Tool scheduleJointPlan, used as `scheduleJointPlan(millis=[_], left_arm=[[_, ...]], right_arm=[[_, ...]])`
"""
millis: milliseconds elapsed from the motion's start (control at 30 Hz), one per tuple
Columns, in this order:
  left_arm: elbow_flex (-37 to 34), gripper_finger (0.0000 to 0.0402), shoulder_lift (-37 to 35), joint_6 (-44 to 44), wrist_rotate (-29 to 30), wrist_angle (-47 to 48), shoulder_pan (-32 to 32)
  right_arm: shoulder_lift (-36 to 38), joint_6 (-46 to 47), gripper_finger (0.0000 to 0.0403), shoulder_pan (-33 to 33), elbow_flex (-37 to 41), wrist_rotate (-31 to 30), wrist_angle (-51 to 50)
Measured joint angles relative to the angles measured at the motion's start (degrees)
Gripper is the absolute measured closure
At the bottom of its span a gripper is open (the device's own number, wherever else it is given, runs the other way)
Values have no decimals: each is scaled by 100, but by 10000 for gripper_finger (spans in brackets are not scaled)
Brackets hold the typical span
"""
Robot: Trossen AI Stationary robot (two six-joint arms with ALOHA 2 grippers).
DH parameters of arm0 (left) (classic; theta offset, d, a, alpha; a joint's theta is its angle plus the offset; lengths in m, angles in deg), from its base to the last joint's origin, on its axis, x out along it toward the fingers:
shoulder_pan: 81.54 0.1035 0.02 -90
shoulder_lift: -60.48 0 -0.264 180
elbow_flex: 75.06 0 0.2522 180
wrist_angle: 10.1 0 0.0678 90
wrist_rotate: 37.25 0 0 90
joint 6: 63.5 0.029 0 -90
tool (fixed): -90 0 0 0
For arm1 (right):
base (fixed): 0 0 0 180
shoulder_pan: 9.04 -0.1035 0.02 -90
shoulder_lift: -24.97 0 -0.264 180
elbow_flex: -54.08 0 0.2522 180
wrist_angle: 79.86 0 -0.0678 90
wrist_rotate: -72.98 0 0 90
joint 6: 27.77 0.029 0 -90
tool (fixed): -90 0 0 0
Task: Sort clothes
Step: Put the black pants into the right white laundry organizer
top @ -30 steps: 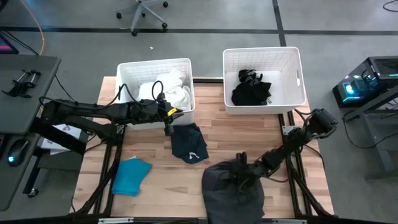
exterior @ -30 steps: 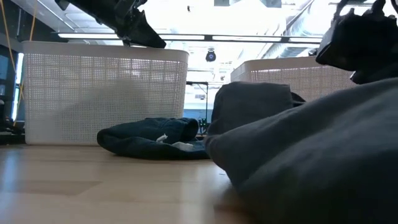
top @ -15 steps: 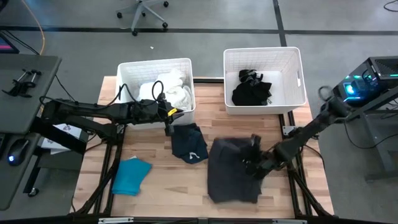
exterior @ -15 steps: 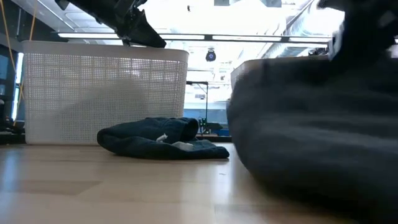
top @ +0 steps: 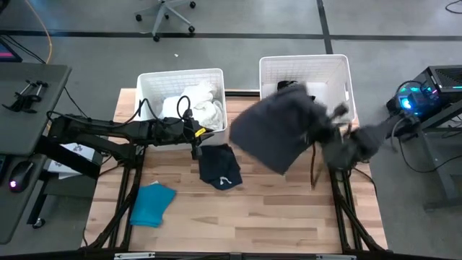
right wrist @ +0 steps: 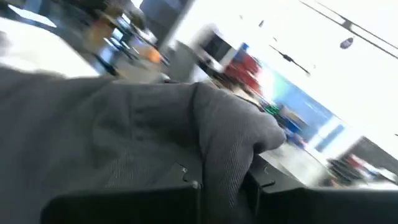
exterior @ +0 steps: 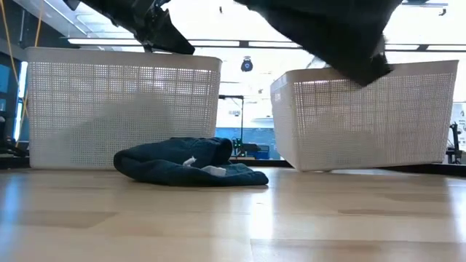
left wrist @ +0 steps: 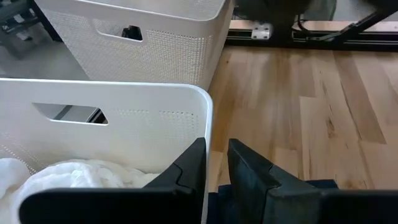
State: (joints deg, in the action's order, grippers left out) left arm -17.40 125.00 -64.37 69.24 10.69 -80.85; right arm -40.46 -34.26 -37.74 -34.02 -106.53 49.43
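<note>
The right gripper (right wrist: 221, 180) now carries the dark grey garment (top: 278, 130) high in the air, its fingers clamped on a fold of the cloth. A second ago that garment lay bunched at the near edge of the table (top: 289, 217); half a second ago it was spread out mid-table. Now it hangs off the wood, over the front left corner of the right basket (top: 339, 68), and in the low view only its lower edge shows at the top. The black clothes in that basket are mostly covered by it.

The left gripper (left wrist: 214, 168) has not moved: it hovers at the front right corner of the left basket (top: 144, 79), fingers nearly together and empty. The white clothes (top: 202, 108) stay in that basket. The navy garment (top: 219, 165) lies on the table just in front of it, and the teal garment (top: 151, 204) rests near the left front, both unchanged.
</note>
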Motion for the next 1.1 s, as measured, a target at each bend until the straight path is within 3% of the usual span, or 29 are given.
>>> scheduleJointPlan(millis=[233, 433, 567, 733, 967, 1100], left_arm=[[0, 346, 0, 58, 58, -36, -2], [0, 346, 0, 200, 72, -82, -2], [-1, 346, 0, 199, 74, -81, -2], [-2, 346, 0, 199, 76, -83, -4], [0, 346, 0, 199, 79, -84, -4], [-1, 346, 0, 199, 79, -85, -4]], right_arm=[[536, -97, 379, 2621, -354, 417, -712], [607, 235, 379, 5216, 91, 3208, -574], [295, 382, 359, 6414, 688, 4859, -102], [-353, 402, 333, 7245, 1523, 5852, 258], [-1159, 455, 320, 7858, 2235, 5858, 189], [-1297, 425, 284, 8008, 2145, 5985, -135]])
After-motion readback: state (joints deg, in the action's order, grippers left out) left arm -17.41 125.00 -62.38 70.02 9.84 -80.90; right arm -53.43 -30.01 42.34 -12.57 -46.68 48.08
